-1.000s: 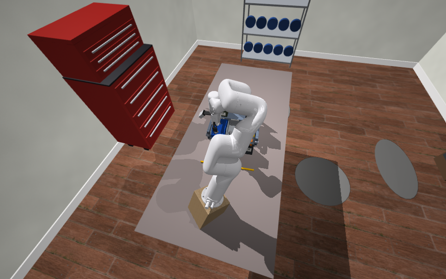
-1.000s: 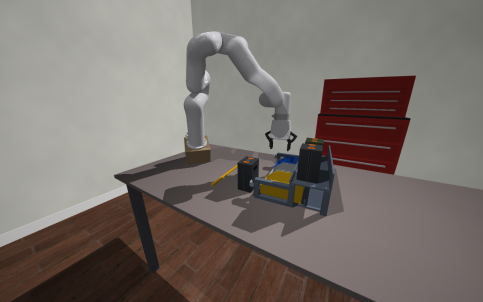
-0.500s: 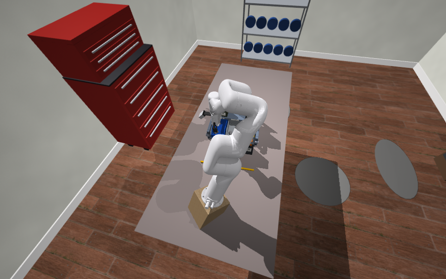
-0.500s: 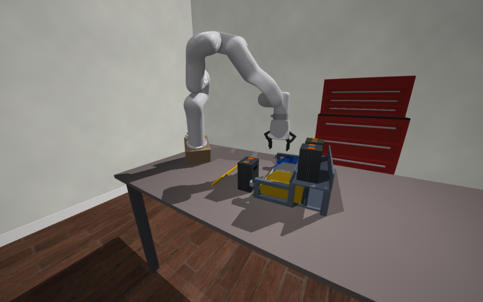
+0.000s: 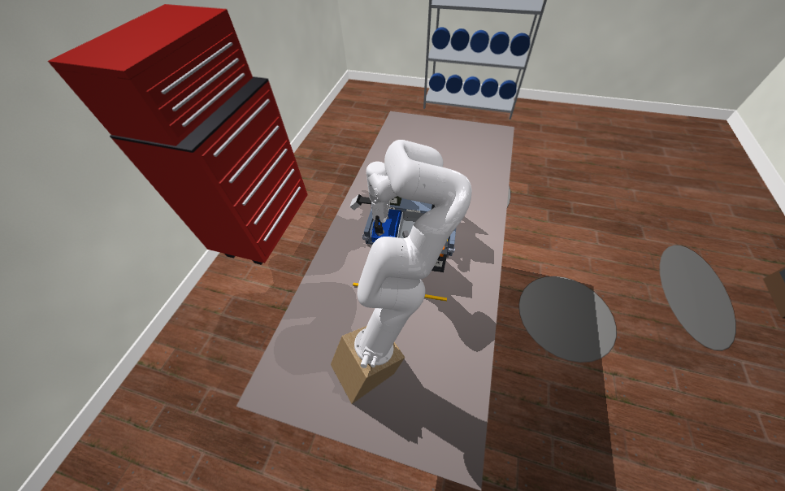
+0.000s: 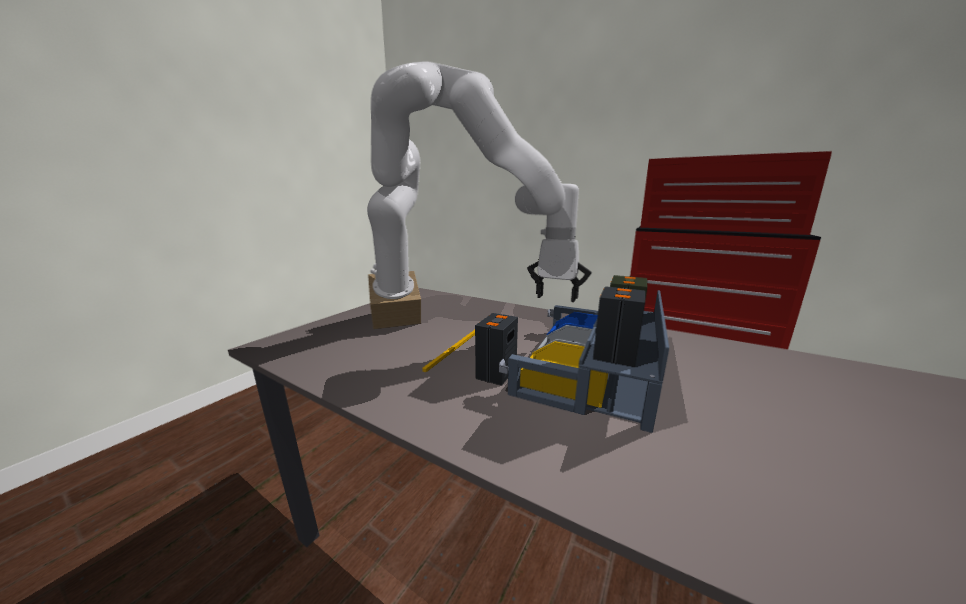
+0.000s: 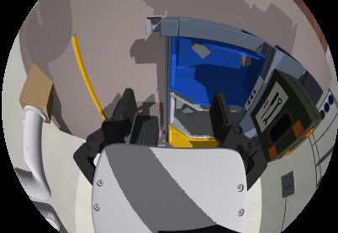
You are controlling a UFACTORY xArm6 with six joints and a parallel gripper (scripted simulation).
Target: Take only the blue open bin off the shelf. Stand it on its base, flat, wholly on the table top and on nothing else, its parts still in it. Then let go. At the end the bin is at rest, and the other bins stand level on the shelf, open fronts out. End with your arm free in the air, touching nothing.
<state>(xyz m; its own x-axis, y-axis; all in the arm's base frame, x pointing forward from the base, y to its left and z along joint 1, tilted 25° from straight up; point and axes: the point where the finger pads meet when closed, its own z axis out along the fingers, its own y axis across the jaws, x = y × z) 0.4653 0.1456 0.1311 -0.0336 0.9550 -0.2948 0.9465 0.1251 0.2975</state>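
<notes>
The blue bin (image 5: 393,220) (image 6: 575,323) (image 7: 219,79) lies in the shelf (image 6: 547,365) (image 7: 210,29) at its far end in the exterior view, open side visible, with grey parts (image 7: 201,50) inside. Beside it sit a grey bin (image 6: 572,337) (image 7: 194,122) and a yellow bin (image 6: 556,369) (image 7: 189,140). My gripper (image 6: 557,294) (image 7: 173,99) is open and empty, pointing down above the shelf's front. In the wrist view one finger overlaps the grey bin and the other is over the table side. The arm hides part of the shelf in the top view.
A black case (image 6: 496,351) (image 7: 145,130) stands in front of the shelf near the yellow bin. Another black case (image 6: 618,328) and a green case (image 6: 629,282) (image 7: 286,109) stand on the shelf's rear. A yellow bar (image 5: 436,297) (image 6: 448,352) (image 7: 86,77) lies towards the robot base.
</notes>
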